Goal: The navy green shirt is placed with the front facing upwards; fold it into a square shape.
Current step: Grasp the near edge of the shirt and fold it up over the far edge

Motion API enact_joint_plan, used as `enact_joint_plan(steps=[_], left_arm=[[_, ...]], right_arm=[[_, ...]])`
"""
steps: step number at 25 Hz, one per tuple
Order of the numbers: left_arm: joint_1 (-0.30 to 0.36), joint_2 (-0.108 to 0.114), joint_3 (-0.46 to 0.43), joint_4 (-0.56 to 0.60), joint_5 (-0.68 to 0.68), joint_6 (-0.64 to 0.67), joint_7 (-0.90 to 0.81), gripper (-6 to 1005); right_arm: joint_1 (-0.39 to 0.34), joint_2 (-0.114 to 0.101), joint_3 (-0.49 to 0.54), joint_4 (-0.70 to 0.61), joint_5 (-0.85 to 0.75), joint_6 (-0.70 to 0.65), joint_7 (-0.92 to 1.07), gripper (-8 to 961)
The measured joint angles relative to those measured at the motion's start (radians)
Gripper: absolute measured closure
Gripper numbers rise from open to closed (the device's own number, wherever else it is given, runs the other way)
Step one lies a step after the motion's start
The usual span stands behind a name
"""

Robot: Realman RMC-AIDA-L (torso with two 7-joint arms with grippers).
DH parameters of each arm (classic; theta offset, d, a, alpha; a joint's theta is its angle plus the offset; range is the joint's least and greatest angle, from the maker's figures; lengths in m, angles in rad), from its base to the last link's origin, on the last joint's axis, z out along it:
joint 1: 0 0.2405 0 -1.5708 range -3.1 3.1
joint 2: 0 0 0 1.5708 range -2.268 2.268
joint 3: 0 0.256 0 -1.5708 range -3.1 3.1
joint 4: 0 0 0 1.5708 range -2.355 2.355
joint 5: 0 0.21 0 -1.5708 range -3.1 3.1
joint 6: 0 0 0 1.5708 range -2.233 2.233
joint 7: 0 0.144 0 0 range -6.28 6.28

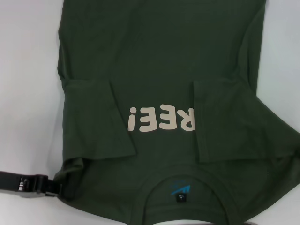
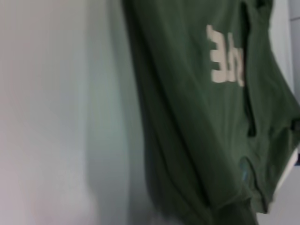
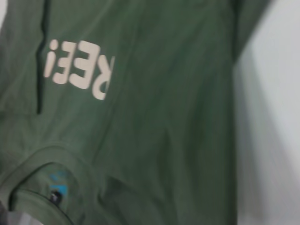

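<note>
Navy green shirt [image 1: 159, 84] lies flat, left pincer [image 1: 55, 187] touching its shoulder corner.

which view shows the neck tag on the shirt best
The head view: the neck tag sits inside the collar, facing the camera. The right wrist view catches it at an angle near the picture's edge; in the left wrist view only a faint blue speck shows.

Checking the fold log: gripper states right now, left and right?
Left gripper: at the navy green shirt, by its near left shoulder corner; shut.
Right gripper: just in view at the right edge, at the shirt's right shoulder corner.
</note>
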Motion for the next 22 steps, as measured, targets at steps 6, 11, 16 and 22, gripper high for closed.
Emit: enact_joint_plan(steps=[6, 11, 16, 22], left_arm=[[-0.039, 0.008, -0.005, 0.011, -0.040, 0.043, 0.033, 984], [-0.095, 0.036, -0.029, 0.010, -0.058, 0.037, 0.013, 984], [-0.151, 0.044, -0.080, 0.003, -0.060, -0.032, -0.049, 984], [-0.200, 0.020, -0.087, -0.001, -0.062, -0.135, -0.096, 985]], right_arm=[[0.013, -0.002, 0.019, -0.008, 0.073, -0.046, -0.034, 926], [0.038, -0.020, 0.037, -0.008, 0.122, -0.040, -0.018, 925], [0.073, -0.024, 0.098, -0.008, 0.130, 0.007, 0.000, 925], [0.092, -0.016, 0.136, -0.007, 0.147, 0.091, 0.042, 924]])
